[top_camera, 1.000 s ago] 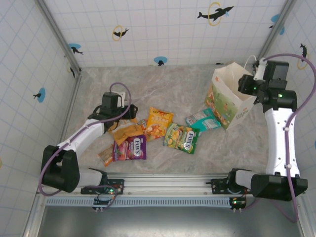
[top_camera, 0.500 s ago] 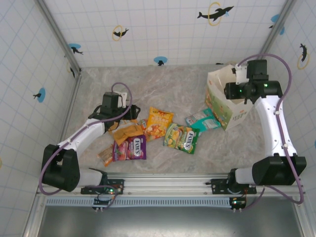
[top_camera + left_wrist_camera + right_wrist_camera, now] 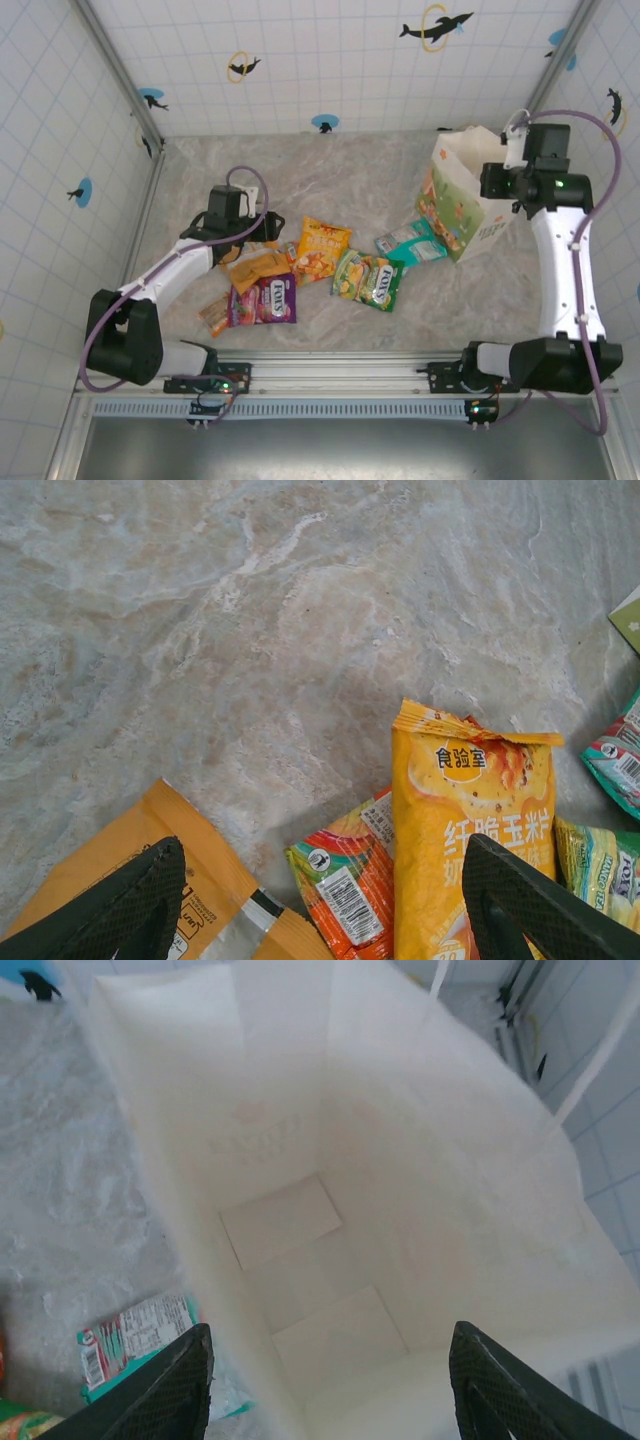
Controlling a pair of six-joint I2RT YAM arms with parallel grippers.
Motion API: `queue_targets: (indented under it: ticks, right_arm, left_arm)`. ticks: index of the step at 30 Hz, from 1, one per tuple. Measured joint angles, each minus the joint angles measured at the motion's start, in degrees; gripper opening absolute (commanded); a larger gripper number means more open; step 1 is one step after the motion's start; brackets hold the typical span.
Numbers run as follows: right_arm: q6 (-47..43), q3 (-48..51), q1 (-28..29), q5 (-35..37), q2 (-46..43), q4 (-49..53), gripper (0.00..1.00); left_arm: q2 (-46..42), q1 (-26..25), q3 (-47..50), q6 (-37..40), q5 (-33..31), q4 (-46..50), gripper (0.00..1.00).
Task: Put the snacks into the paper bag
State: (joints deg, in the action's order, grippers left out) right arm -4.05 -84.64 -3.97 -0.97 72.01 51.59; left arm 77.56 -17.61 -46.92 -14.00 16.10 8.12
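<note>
The white paper bag (image 3: pixel 462 195) stands open at the back right, its printed side facing the snacks. My right gripper (image 3: pixel 492 186) hovers open above its mouth; the right wrist view looks down onto the bag's bare white floor (image 3: pixel 300 1260), with nothing between the fingers (image 3: pixel 180 1385). Snacks lie mid-table: a yellow packet (image 3: pixel 322 247), a green one (image 3: pixel 368 279), a teal one (image 3: pixel 410 243), a purple one (image 3: pixel 263 299), a flat orange packet (image 3: pixel 255 268) and a slim orange bar (image 3: pixel 214 315). My left gripper (image 3: pixel 243 248) is open, low over the orange packet (image 3: pixel 200 880) and a small orange-red packet (image 3: pixel 350 880).
Tiled walls close in the marble table (image 3: pixel 330 180) on three sides. The teal packet (image 3: pixel 135 1335) lies just outside the bag's left wall. A thin white handle (image 3: pixel 600 1050) sticks up at the bag's right side. The rail (image 3: pixel 330 370) runs along the near edge.
My right gripper swung left over the bag's mouth, then came back a little to the right. The bag shifted slightly with it. The left arm has stayed still.
</note>
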Motion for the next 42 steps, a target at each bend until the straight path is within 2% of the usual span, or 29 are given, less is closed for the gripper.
queue_targets:
  ticks: [8,13,20,23,29,31,35,42]
  right_arm:
    - [0.5,0.6,-0.2,-7.8,-6.0,-0.9,0.65]
    - [0.2,1.7,0.2,-11.3,-5.9,-1.1,0.65]
    - [-1.6,4.2,3.0,-9.4,-1.4,-1.1,0.65]
    - [-2.3,5.3,3.6,-8.3,0.3,-1.0,0.59]
    - [-3.5,5.6,4.0,-6.4,4.1,-1.1,0.60]
    - [-3.9,5.5,4.0,-6.3,5.5,-1.1,0.58]
    - [-4.3,5.4,4.4,-7.5,7.9,-0.7,0.44]
    - [-4.0,4.8,5.1,-8.7,9.2,2.2,0.30]
  left_arm:
    - [0.5,0.0,-0.1,0.0,0.0,0.0,0.74]
    - [0.5,0.0,-0.1,0.0,0.5,0.0,0.74]
    - [0.5,0.0,-0.1,0.0,1.1,0.0,0.73]
    - [0.5,-0.2,-0.1,0.0,1.4,0.0,0.72]
    - [1.0,-0.7,-1.4,0.0,2.6,0.7,0.72]
    - [1.8,-0.7,-2.7,0.0,2.8,0.9,0.71]
    - [4.2,-0.8,-5.8,0.0,2.9,1.9,0.68]
    - [8.2,-2.1,-10.0,0.8,4.9,6.1,0.65]
